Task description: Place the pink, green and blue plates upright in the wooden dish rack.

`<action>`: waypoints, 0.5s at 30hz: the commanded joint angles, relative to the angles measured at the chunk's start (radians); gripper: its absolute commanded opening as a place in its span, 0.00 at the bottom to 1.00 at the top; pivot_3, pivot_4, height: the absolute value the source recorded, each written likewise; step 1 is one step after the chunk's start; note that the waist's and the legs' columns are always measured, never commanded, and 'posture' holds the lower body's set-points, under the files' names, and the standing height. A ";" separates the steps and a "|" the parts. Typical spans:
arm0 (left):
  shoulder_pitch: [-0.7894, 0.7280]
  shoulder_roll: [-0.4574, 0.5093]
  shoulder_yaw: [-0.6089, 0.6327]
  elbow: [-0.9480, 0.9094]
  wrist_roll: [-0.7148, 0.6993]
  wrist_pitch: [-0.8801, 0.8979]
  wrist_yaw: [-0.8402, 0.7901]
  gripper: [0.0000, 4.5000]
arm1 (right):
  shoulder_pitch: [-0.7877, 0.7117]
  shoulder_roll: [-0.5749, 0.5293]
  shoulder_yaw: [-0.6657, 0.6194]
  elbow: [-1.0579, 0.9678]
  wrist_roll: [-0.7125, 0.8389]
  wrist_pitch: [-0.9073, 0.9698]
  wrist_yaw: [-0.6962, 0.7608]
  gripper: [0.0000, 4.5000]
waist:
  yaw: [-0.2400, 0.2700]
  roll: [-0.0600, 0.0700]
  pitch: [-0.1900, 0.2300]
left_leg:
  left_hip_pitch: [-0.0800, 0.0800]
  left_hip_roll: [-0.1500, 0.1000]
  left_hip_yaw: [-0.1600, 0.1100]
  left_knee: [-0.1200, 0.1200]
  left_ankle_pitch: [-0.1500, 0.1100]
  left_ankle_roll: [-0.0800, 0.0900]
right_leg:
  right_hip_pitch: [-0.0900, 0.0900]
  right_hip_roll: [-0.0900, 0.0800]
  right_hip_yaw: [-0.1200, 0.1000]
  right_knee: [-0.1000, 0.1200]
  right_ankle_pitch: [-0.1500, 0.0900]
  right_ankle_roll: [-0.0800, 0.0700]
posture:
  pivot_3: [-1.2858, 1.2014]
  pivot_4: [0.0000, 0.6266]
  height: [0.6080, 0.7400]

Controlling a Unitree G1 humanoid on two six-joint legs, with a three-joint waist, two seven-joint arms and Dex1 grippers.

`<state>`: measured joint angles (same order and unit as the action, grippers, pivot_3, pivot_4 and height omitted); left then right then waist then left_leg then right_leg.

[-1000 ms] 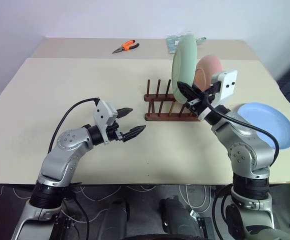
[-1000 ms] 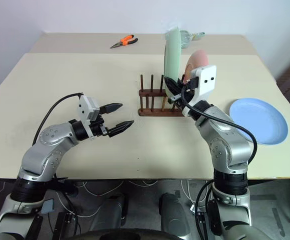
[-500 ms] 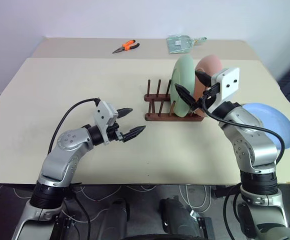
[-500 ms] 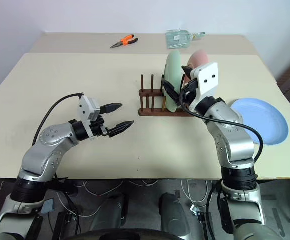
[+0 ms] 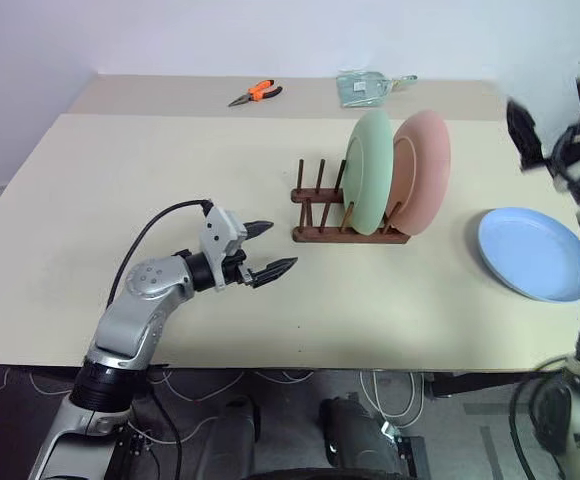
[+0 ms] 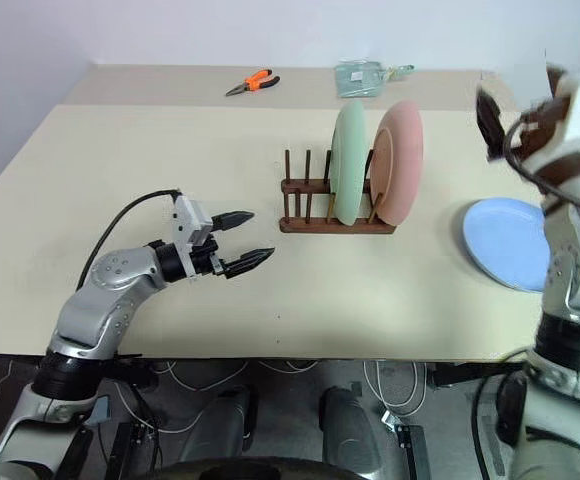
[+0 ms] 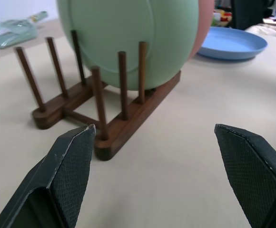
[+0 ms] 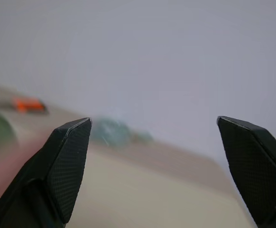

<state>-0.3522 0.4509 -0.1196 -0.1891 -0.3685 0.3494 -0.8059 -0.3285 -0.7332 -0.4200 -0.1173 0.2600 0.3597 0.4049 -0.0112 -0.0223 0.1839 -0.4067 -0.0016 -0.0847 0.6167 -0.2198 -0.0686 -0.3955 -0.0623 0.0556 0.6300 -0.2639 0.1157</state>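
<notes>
orange-handled pliers (image 5: pixel 255 94) lying flat on the far strip of the table, left of centre. a pale green packet (image 5: pixel 367 86) flat on the same strip, well to the right of the pliers, with one end reaching toward the back edge. cream tabletop (image 5: pixel 150 170) with a seam running across between the far strip and the wider near part. plain white wall (image 5: pixel 270 35) behind. cables (image 6: pixel 270 375) on the floor under the near edge.
</notes>
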 commanded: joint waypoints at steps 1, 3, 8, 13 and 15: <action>-0.026 -0.004 -0.007 0.009 0.015 -0.037 -0.017 0.92 | 0.150 -0.045 0.078 0.026 -0.105 0.010 0.041 0.95 | -0.003 0.002 -0.001 | 0.000 0.000 0.000 0.000 0.000 0.000 | 0.000 0.000 0.000 0.000 0.000 0.000 | 0.52 0.24 1.00; -0.031 -0.007 -0.010 0.018 0.019 -0.045 -0.022 0.92 | 0.200 -0.045 0.112 0.051 -0.150 0.001 0.027 0.95 | -0.010 0.004 0.000 | 0.001 0.000 0.002 0.000 0.000 0.000 | 0.000 0.000 0.001 0.000 0.000 0.000 | 0.52 0.24 1.00; -0.038 -0.013 -0.011 0.032 0.029 -0.058 -0.026 0.92 | 0.232 -0.042 0.165 0.133 -0.225 0.011 -0.005 0.95 | -0.026 0.007 0.000 | 0.002 0.000 0.004 0.001 0.002 0.003 | 0.000 0.000 0.004 0.001 -0.001 -0.001 | 0.52 0.24 1.00; -0.028 -0.017 -0.004 0.024 0.039 -0.063 -0.022 0.92 | 0.202 -0.033 0.170 0.240 -0.260 0.004 -0.031 0.56 | -0.026 0.007 0.000 | 0.002 0.000 0.004 0.001 0.002 0.003 | 0.001 0.000 0.004 0.000 0.000 0.000 | 0.52 0.24 1.00; -0.019 -0.014 0.000 0.019 0.039 -0.063 -0.018 0.92 | 0.188 -0.027 0.168 0.246 -0.253 -0.003 -0.030 0.31 | -0.025 0.007 0.000 | 0.002 0.000 0.003 0.001 0.002 0.003 | 0.001 0.000 0.004 0.000 0.000 0.001 | 0.52 0.24 1.00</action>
<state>-0.3673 0.4330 -0.1353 -0.1385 -0.3320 0.3040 -0.8256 -0.1226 -0.7569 -0.2269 0.1379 0.0065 0.3669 0.3850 -0.0367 -0.0153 0.1838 -0.4047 -0.0021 -0.0813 0.6179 -0.2178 -0.0654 -0.3945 -0.0623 0.0598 0.6304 -0.2636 0.1164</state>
